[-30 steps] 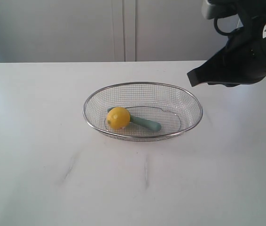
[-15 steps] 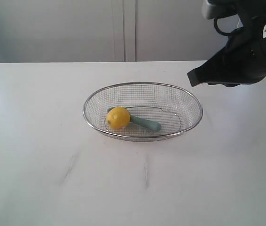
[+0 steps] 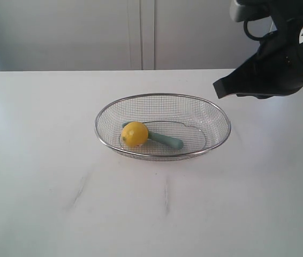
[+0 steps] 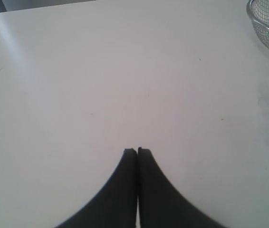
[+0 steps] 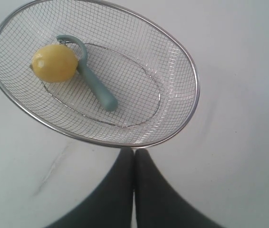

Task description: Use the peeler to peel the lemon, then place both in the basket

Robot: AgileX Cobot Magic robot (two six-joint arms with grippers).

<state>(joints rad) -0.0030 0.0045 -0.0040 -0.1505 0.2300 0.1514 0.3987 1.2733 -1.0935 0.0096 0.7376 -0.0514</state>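
Note:
The yellow lemon [image 3: 134, 134] lies inside the wire-mesh basket [image 3: 217, 112] on the white table, resting against the head of the teal peeler [image 3: 167, 140]. From the right wrist the lemon [image 5: 54, 62], the peeler [image 5: 96, 88] and the basket rim [image 5: 191, 71] all show. My right gripper [image 3: 217, 89] hangs shut and empty above the basket's right end; its tips [image 5: 135, 151] meet. My left gripper [image 4: 137, 150] is shut and empty over bare table, with only a piece of the basket's rim [image 4: 255, 21] at the picture's corner. It does not show in the exterior view.
The white table [image 3: 44, 176] carries faint grey scuff marks [image 3: 79, 190] in front of the basket. A pale wall with cabinet panels [image 3: 141, 32] stands behind the table's far edge.

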